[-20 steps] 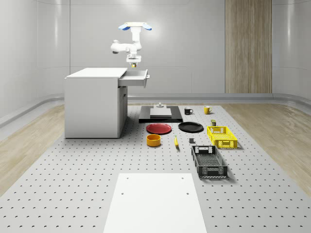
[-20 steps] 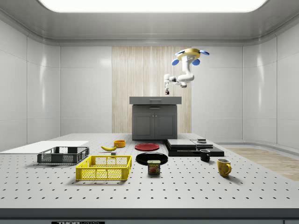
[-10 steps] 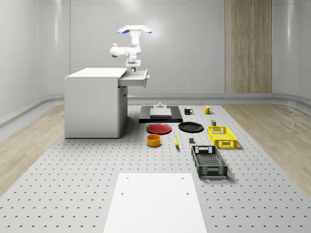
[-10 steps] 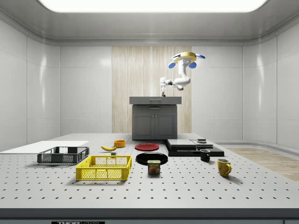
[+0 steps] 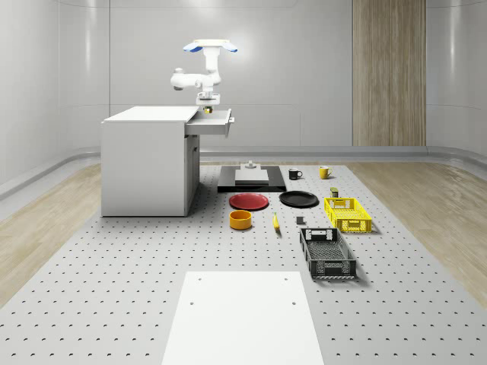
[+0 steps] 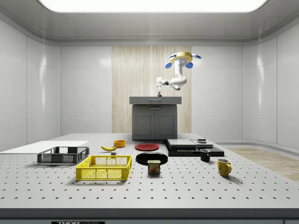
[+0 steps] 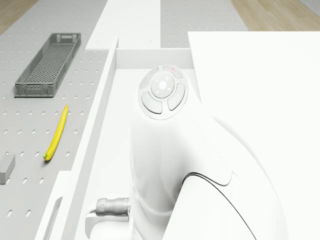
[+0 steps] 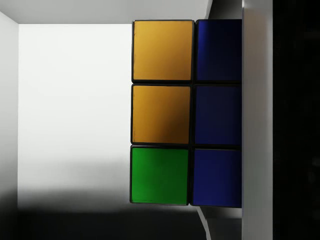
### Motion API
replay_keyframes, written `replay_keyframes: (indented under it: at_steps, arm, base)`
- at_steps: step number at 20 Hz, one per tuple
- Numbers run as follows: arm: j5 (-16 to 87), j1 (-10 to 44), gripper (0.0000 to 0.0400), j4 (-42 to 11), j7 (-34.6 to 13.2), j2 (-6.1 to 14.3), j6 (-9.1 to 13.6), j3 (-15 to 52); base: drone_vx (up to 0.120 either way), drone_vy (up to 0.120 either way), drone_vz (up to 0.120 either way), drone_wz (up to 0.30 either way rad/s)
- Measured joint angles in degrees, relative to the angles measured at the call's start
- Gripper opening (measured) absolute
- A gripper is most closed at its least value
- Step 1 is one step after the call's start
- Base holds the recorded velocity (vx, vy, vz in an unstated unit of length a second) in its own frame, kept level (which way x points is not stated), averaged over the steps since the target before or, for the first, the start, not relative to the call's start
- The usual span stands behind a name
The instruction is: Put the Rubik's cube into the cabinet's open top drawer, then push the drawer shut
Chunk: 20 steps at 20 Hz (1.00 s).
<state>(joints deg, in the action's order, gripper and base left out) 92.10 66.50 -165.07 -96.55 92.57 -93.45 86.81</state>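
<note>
The drone (image 5: 210,46) hovers above the cabinet (image 5: 148,160), over the open top drawer (image 5: 213,122), which projects from the cabinet toward the whole-scene view's right. The arm (image 5: 199,75) bends down from the drone body, and the gripper (image 5: 206,107) hangs at the drawer's rim level, above the drawer interior. In the side view the drone (image 6: 180,59) hangs above the cabinet (image 6: 154,117), toward that view's right, with the gripper (image 6: 159,94) just over the cabinet top.

In the wrist view the Rubik's cube (image 8: 186,113) sits directly ahead of the camera, with orange, green and blue tiles visible, against the pale drawer floor (image 8: 70,115). A grey finger (image 8: 256,120) lies flat against the cube's blue face, so the gripper is closed on the cube and holds it over the drawer interior. Whether the cube touches the drawer floor cannot be determined.

In the drone view the arm's white links (image 7: 165,130) descend into the drawer (image 7: 107,100), beside the cabinet top (image 7: 260,95).

On the perforated table (image 5: 114,289) below lie a banana (image 7: 56,133) and a dark grey crate (image 7: 47,64), well apart from the cabinet.
</note>
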Motion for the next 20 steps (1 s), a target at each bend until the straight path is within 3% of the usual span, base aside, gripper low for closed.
replay_keyframes:
  at_steps: [20]
  arm:
    - [15.6, 2.6, 0.0322, 3.0, -0.6, -0.5, -4.6, -16.4]
  base:
    - [0.0, 0.0, 0.0, 0.0]
